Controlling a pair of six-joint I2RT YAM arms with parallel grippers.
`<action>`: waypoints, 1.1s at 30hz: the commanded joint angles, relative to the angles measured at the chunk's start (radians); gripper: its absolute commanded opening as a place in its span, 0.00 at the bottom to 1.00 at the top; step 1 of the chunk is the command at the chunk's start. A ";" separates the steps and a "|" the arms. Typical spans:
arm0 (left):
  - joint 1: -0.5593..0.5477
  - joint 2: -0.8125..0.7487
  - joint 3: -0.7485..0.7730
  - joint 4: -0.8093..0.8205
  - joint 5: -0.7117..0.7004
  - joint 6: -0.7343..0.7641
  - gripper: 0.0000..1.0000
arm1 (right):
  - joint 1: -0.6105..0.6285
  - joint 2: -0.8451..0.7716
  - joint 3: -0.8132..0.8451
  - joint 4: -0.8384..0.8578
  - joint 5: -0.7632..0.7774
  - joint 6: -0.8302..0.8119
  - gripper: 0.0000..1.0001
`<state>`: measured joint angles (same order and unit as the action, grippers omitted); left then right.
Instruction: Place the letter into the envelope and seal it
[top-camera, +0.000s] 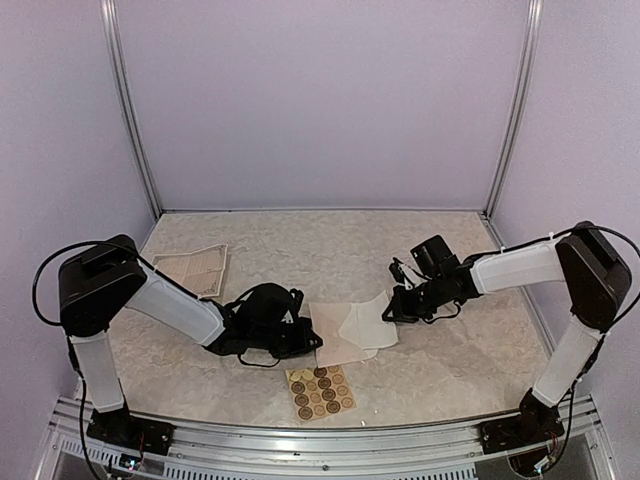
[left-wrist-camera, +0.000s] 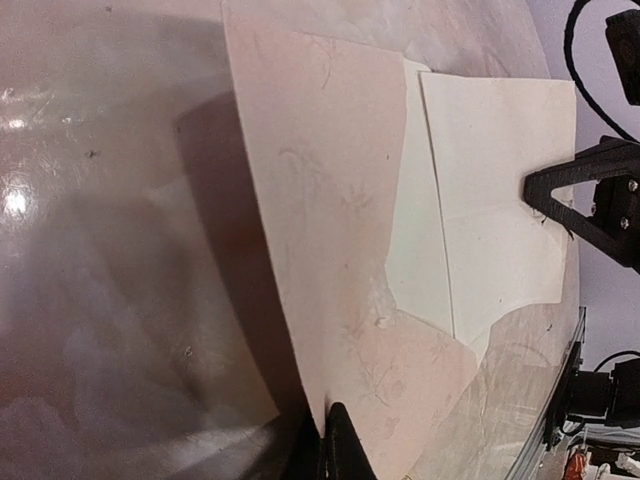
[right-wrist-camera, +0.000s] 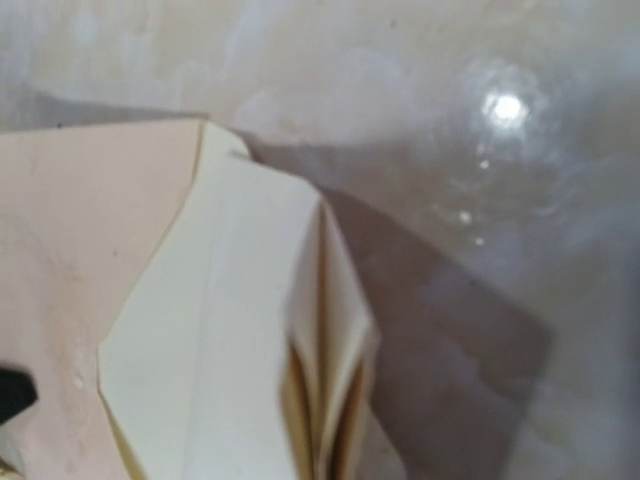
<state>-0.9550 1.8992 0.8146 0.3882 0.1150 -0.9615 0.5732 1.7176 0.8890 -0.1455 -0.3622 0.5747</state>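
Observation:
The pale tan envelope (top-camera: 335, 335) is held partly raised at the table's centre. In the left wrist view the envelope (left-wrist-camera: 320, 200) fills the middle, its whiter inside showing along its right side. My left gripper (left-wrist-camera: 336, 430) is shut on the envelope's near edge; from above, the left gripper (top-camera: 303, 338) sits at the envelope's left side. The folded white letter (left-wrist-camera: 500, 190) lies with its left part at the envelope's mouth. My right gripper (left-wrist-camera: 530, 188) is shut on the letter's right edge. The right wrist view shows the letter's (right-wrist-camera: 250, 330) stacked folds close up, its own fingers hidden.
A tan sheet of round brown stickers (top-camera: 322, 392) lies near the front edge, just in front of the envelope. A printed sheet (top-camera: 195, 268) rests at the back left. A metal rail (top-camera: 330, 440) borders the near edge, and walls enclose the table.

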 joint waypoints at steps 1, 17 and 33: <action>-0.004 0.001 -0.009 -0.022 -0.015 0.007 0.01 | 0.005 -0.044 -0.021 -0.018 0.034 0.019 0.00; -0.021 0.004 0.004 0.012 0.013 0.029 0.02 | 0.036 0.065 0.056 -0.045 -0.031 -0.013 0.00; -0.024 0.021 0.027 0.009 0.024 0.040 0.02 | 0.058 0.095 0.079 -0.018 -0.070 -0.008 0.00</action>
<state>-0.9726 1.8999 0.8150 0.3893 0.1253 -0.9379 0.6155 1.7863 0.9520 -0.1745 -0.4015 0.5697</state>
